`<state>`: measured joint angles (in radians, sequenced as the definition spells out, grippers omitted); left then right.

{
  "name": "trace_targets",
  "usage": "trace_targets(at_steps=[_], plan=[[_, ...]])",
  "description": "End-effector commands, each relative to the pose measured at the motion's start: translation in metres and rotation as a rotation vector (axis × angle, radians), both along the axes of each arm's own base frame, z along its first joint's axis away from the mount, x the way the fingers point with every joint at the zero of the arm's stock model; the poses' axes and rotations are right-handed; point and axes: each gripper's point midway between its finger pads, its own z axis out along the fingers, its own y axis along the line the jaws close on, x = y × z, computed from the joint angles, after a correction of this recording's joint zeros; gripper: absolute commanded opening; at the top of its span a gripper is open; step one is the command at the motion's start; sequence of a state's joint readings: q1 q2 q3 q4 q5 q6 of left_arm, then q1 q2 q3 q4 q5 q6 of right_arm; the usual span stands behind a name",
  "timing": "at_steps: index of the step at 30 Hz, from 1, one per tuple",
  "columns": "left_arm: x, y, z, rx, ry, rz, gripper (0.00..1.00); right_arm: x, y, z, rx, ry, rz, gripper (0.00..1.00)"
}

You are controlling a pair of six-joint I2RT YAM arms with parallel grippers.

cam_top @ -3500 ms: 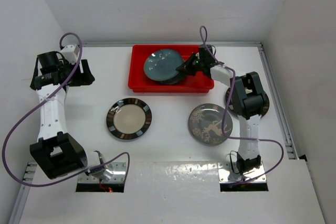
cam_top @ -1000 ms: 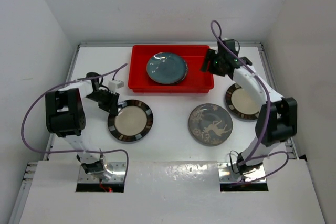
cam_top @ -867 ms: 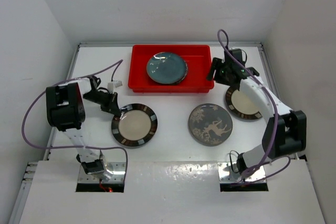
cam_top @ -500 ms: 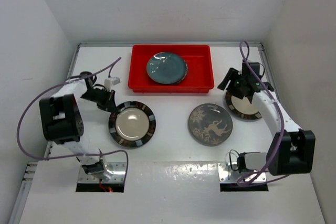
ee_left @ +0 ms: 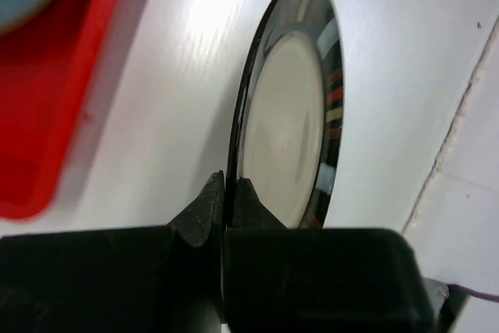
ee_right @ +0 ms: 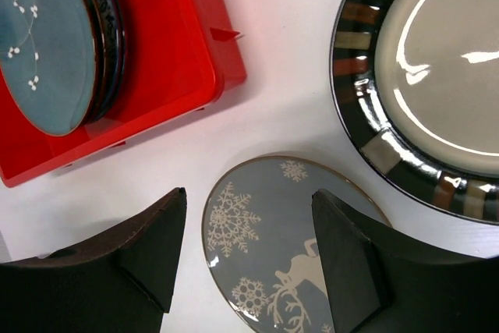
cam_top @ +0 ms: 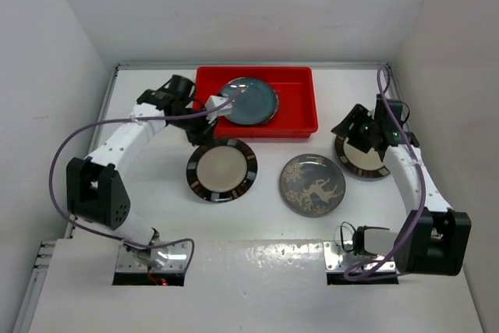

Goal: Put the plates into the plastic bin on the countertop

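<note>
My left gripper (cam_top: 201, 139) is shut on the far-left rim of a cream plate with a dark striped rim (cam_top: 222, 171), held tilted just in front of the red plastic bin (cam_top: 296, 107). The left wrist view shows this striped plate (ee_left: 288, 130) edge-on, with my gripper (ee_left: 230, 189) pinching its rim. Stacked teal plates (cam_top: 248, 100) lie in the bin. A grey deer plate (cam_top: 313, 185) and a second striped plate (cam_top: 366, 160) rest on the countertop (cam_top: 156, 216). My right gripper (cam_top: 355, 132) hangs open above them, holding nothing (ee_right: 248, 193).
The right wrist view takes in the bin's corner (ee_right: 187, 44), the teal stack (ee_right: 47, 44), the deer plate (ee_right: 304, 263) and the second striped plate (ee_right: 437, 76). White walls enclose the countertop, and a metal rail (cam_top: 409, 154) runs along its right edge.
My left gripper has closed on the striped plate's rim and carried it right and toward the bin. My right arm has swung away from the bin, over the right-hand plates.
</note>
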<state>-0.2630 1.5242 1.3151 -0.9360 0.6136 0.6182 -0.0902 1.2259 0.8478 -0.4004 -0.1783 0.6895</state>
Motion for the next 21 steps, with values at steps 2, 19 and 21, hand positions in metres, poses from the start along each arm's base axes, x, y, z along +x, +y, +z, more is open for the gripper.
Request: trace_targets(at_steps=[2, 19, 21], plan=[[0.038, -0.051, 0.061, -0.102, -0.161, -0.061, 0.00, -0.005, -0.003, 0.002, 0.037, -0.013, -0.010, 0.65], [0.153, -0.092, 0.197, -0.546, -0.291, 0.119, 0.00, -0.024, -0.026, -0.021, 0.058, 0.025, -0.102, 0.65], [0.175, -0.086, 0.213, -0.612, -0.317, 0.184, 0.00, -0.024, -0.027, -0.024, 0.057, 0.037, -0.103, 0.65]])
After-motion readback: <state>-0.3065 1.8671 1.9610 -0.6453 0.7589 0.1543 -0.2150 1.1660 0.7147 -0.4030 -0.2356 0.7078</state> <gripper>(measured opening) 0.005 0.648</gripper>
